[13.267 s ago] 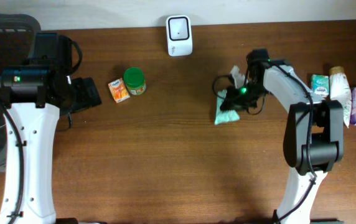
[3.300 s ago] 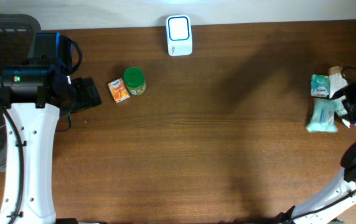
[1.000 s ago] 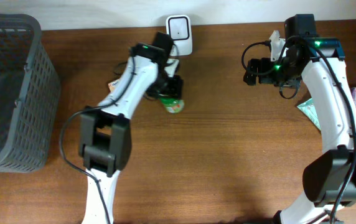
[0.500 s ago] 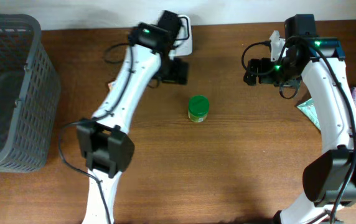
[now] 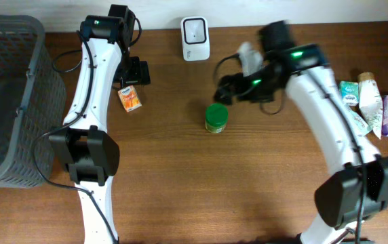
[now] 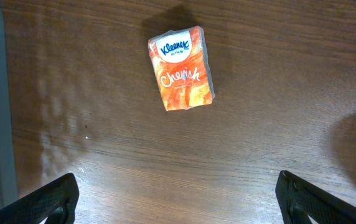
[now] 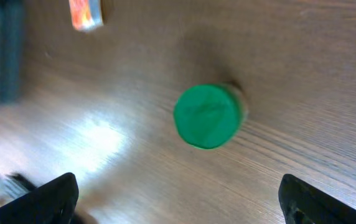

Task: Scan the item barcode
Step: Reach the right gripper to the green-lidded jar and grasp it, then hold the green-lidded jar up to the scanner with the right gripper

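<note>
The brown bench (image 5: pixel 180 176) carries a grey basket (image 5: pixel 11 102) at its left edge and a white scanner (image 5: pixel 195 29) at the back edge. The green-lidded jar (image 5: pixel 216 116) stands upright mid-bench in front of the scanner, below the right fingers (image 7: pixel 315 199), which are spread wide and empty. The left fingers (image 6: pixel 50 199), likewise spread and empty, hang over an orange tissue pack (image 6: pixel 182 68)

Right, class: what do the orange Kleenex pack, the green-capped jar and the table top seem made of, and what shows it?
Kleenex pack: probably thin printed plastic film; slight sheen, soft crinkled edges.
Green-capped jar: cap looks like smooth matte plastic, evenly coloured; body barely visible, so open.
Table top: wood or wood-look laminate, semi-gloss; grain lines, light glare.
</note>
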### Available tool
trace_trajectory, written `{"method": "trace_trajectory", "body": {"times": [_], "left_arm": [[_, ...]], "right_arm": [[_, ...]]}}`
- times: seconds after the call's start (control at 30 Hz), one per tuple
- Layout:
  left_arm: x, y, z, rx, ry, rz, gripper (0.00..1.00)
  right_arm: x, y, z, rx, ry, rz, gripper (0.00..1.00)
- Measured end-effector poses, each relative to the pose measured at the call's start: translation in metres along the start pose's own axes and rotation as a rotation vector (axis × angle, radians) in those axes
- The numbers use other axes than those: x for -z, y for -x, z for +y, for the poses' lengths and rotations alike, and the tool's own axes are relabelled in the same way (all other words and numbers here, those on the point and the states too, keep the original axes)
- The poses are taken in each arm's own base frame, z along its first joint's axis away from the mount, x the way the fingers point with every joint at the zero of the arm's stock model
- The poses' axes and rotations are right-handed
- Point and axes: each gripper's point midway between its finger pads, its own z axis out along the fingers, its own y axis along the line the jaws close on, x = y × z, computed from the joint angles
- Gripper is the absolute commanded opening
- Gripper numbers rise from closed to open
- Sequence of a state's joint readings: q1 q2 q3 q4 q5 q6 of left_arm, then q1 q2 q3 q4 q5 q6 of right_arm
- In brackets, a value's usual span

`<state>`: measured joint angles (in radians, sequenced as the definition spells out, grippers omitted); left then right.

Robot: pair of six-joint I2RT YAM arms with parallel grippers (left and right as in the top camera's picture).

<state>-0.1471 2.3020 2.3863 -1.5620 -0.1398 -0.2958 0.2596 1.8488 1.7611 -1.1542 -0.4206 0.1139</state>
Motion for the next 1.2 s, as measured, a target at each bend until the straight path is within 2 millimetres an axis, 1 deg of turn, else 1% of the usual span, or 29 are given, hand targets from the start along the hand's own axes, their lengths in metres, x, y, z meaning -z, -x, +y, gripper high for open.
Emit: {"method": "trace_trajectory", "body": {"times": [0.03, 0.07, 0.13, 0.17, 0.2, 0.27, 0.33, 0.4, 0.5, 0.6, 0.63, 0.7, 0.77, 0.8, 0.9, 0.97, 1.0, 1.03, 1.07, 1.1, 1.13, 1.2], "left_arm": [[0.000, 0.000, 0.000, 0.000, 0.000, 0.000, 0.99], [0.000, 0.000, 0.000, 0.000, 0.000, 0.000, 0.99], [0.000, 0.000, 0.000, 0.000, -0.001, -0.001, 0.99], [0.000, 0.000, 0.000, 0.001, -0.001, -0.001, 0.99], [0.000, 0.000, 0.000, 0.000, -0.001, -0.001, 0.99], [0.000, 0.000, 0.000, 0.000, -0.001, -0.001, 0.99], [0.000, 0.000, 0.000, 0.000, -0.001, -0.001, 0.99], [0.000, 0.000, 0.000, 0.000, -0.001, -0.001, 0.99], [0.000, 0.000, 0.000, 0.000, -0.001, -0.001, 0.99], [0.000, 0.000, 0.000, 0.000, -0.001, -0.001, 0.99], [0.000, 0.000, 0.000, 0.000, -0.001, -0.001, 0.99], [0.000, 0.000, 0.000, 0.000, -0.001, -0.001, 0.99], [0.000, 0.000, 0.000, 0.001, -0.001, -0.001, 0.99], [0.000, 0.000, 0.000, 0.000, -0.001, -0.001, 0.99], [0.000, 0.000, 0.000, 0.000, -0.001, -0.001, 0.99], [0.000, 0.000, 0.000, 0.000, -0.001, -0.001, 0.99], [0.000, 0.000, 0.000, 0.001, -0.001, -0.001, 0.99], [0.000, 0.000, 0.000, 0.001, -0.001, -0.002, 0.99], [0.000, 0.000, 0.000, 0.000, -0.001, -0.002, 0.99], [0.000, 0.000, 0.000, 0.000, -0.001, -0.002, 1.00], [0.000, 0.001, 0.000, 0.000, -0.001, -0.002, 0.99], [0.000, 0.000, 0.000, 0.000, 0.000, -0.001, 0.99]], "right_arm": [[-0.010, -0.002, 0.009, 0.044, -0.047, 0.006, 0.99], [-0.021, 0.001, 0.026, 0.117, -0.090, -0.013, 0.99], [-0.032, 0.006, 0.046, 0.189, -0.112, -0.047, 0.99], [-0.038, 0.006, 0.046, 0.185, -0.139, -0.048, 0.99], [-0.049, 0.006, 0.040, 0.163, -0.181, -0.038, 0.99], [-0.087, 0.000, 0.011, 0.111, -0.280, 0.038, 0.99], [-0.105, -0.006, -0.004, 0.073, -0.324, 0.077, 0.99], [-0.112, -0.008, -0.012, 0.051, -0.353, 0.089, 0.99], [-0.112, -0.007, -0.014, 0.044, -0.368, 0.083, 0.99], [-0.135, -0.022, -0.030, 0.029, -0.399, 0.165, 1.00], [-0.142, -0.026, -0.034, 0.025, -0.406, 0.187, 0.95], [-0.143, -0.029, -0.035, 0.028, -0.409, 0.199, 0.81], [-0.142, -0.032, -0.036, 0.021, -0.413, 0.210, 0.75], [-0.142, -0.032, -0.036, 0.023, -0.412, 0.211, 0.70], [-0.142, -0.032, -0.036, 0.023, -0.413, 0.211, 0.67], [-0.141, -0.034, -0.037, 0.019, -0.416, 0.223, 0.58], [-0.138, -0.035, -0.037, 0.014, -0.419, 0.229, 0.56], [-0.129, -0.026, -0.032, 0.013, -0.415, 0.215, 0.56], [-0.122, -0.010, -0.027, 0.017, -0.404, 0.171, 0.56], [-0.115, -0.002, -0.024, 0.016, -0.401, 0.152, 0.56], [-0.094, 0.028, -0.020, 0.008, -0.383, 0.066, 0.56], [-0.073, 0.061, -0.021, -0.008, -0.364, -0.040, 0.56]]}}
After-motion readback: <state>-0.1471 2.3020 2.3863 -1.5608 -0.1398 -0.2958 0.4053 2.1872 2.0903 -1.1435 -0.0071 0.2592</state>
